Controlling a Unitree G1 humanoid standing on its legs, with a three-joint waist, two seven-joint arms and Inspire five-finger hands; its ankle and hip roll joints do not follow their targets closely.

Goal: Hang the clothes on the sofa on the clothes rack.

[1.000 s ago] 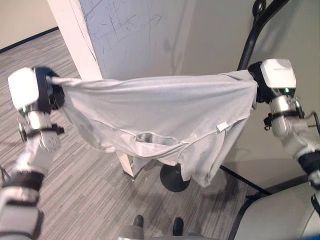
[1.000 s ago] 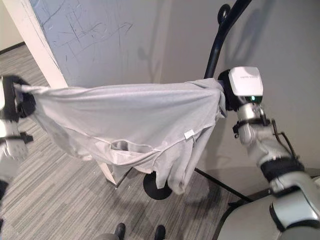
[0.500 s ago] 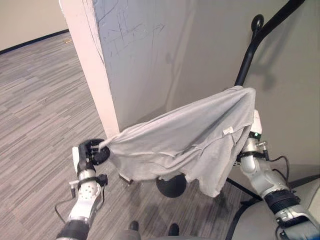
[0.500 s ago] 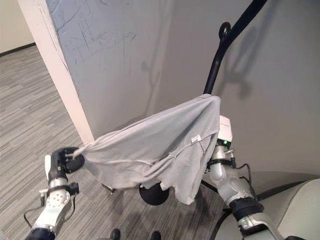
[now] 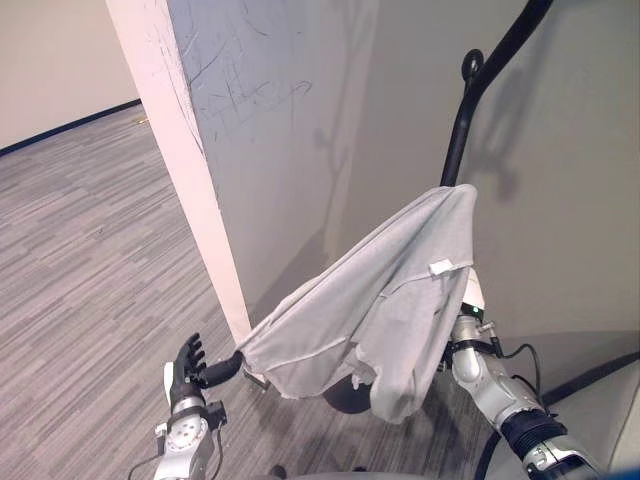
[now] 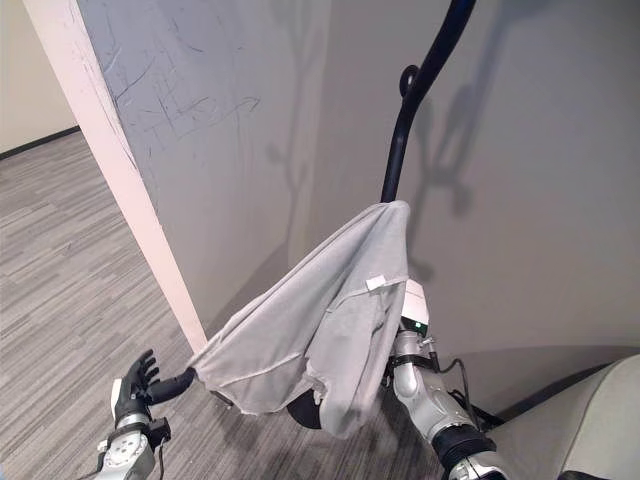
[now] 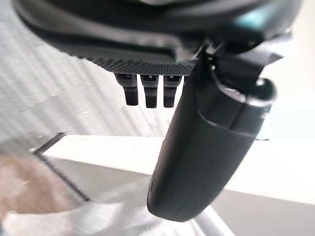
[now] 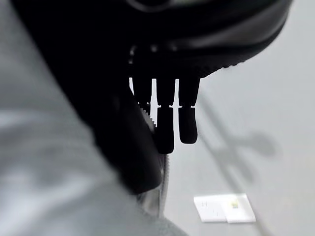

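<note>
Left eye view: grey shirt (image 5: 385, 290), soft, light, limp; top caught on the black rack pole (image 5: 462, 130); lower corner touching your left hand (image 5: 192, 368), fingers spread, nothing clasped. Right hand (image 6: 408, 345) behind the cloth; its wrist view shows closed fingers; take hold at the hem or shoulder seam, where you'd bunch fabric.

Draped over the black curved metal clothes rack (image 5: 458, 140), hanging down its left side toward the white square pillar (image 5: 170, 150): light grey T-shirt (image 5: 380, 300). Left of the rack, at the shirt's low corner: left hand (image 5: 188, 362). Behind the shirt, beside the rack: right hand (image 8: 162, 113).
</note>
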